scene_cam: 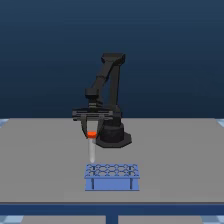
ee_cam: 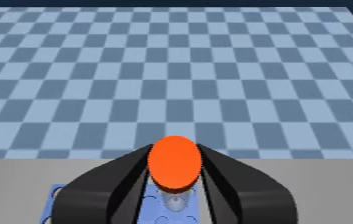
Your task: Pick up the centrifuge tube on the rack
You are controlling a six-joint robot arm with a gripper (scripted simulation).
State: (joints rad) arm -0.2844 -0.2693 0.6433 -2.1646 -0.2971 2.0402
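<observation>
I'm seeing my gripper [scene_cam: 92, 131] clamping the centrifuge tube [scene_cam: 91, 147] by its orange cap, hanging clear above the rack [scene_cam: 111, 176].

- My gripper [ee_cam: 174, 175]: two black fingers [ee_cam: 119, 182], closed in on the centrifuge tube [ee_cam: 174, 162], one on each side of it.
- Orange-red cap sits between my jaws, seen nearly end-on; whitish tube body just visible under it.
- The rack [ee_cam: 155, 212]: blue, round holes, below my jaws, mostly hidden by them.
- Grey table [ee_cam: 30, 175] under the rack.
- Blue checkered floor [ee_cam: 172, 75] beyond the table edge.
</observation>
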